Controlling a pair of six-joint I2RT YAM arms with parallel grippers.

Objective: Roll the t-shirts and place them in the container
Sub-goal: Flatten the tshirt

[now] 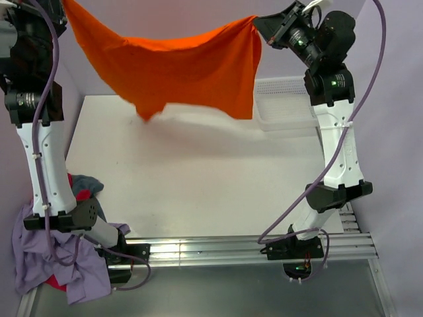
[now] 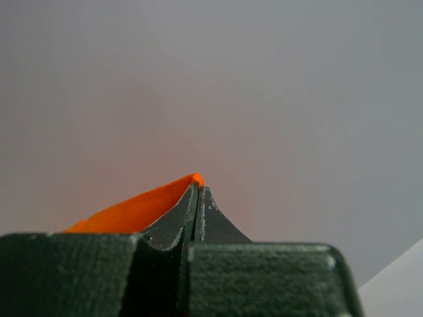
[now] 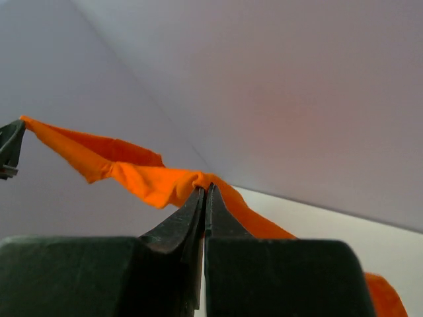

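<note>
The bright orange t-shirt (image 1: 185, 66) hangs stretched between my two grippers, high over the back of the white table (image 1: 198, 178). My left gripper (image 1: 64, 5) is shut on its upper left corner; the left wrist view shows orange cloth (image 2: 132, 211) pinched at the shut tips (image 2: 197, 187). My right gripper (image 1: 258, 25) is shut on the upper right corner, with bunched orange fabric (image 3: 145, 178) at its tips (image 3: 205, 189). A pile at the near left holds a lavender shirt (image 1: 39, 257), a red one (image 1: 82, 195) and a grey-teal one (image 1: 86, 183).
A white mesh basket (image 1: 284, 102) stands at the back right of the table, below the right gripper. The pile of shirts lies around the left arm's base. Purple walls close in the back and sides. A metal rail (image 1: 218, 249) runs along the near edge.
</note>
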